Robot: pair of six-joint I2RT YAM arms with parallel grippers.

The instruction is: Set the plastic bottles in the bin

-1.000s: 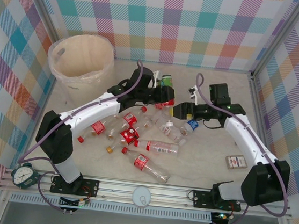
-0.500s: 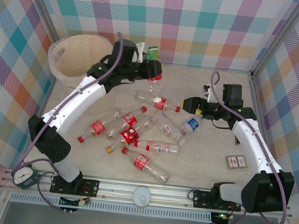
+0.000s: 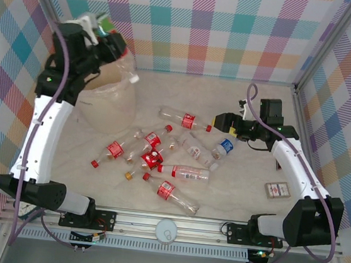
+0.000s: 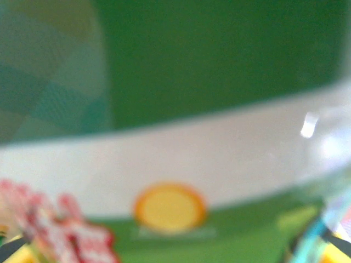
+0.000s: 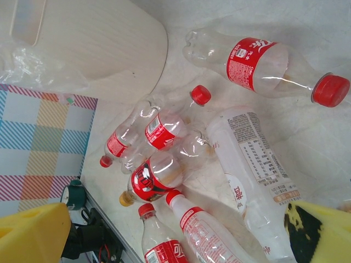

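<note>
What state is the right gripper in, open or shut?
Open. On the right gripper, the yellow fingers sit far apart at the wrist view's bottom corners, gripping none of the plastic bottles below.

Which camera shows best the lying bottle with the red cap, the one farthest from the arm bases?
The right wrist view: the bottle is large and sharp there, its red label and cap clear. In the top view the bottle is whole but small.

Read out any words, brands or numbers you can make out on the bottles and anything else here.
Clear plastic bottle with the red label and red cap: white script, not legible.
Clear bottle with the white label: fine print, too small.
Green-labelled bottle: blurred.
Small flat red-and-white box: too small.
Nothing quotable.
</note>
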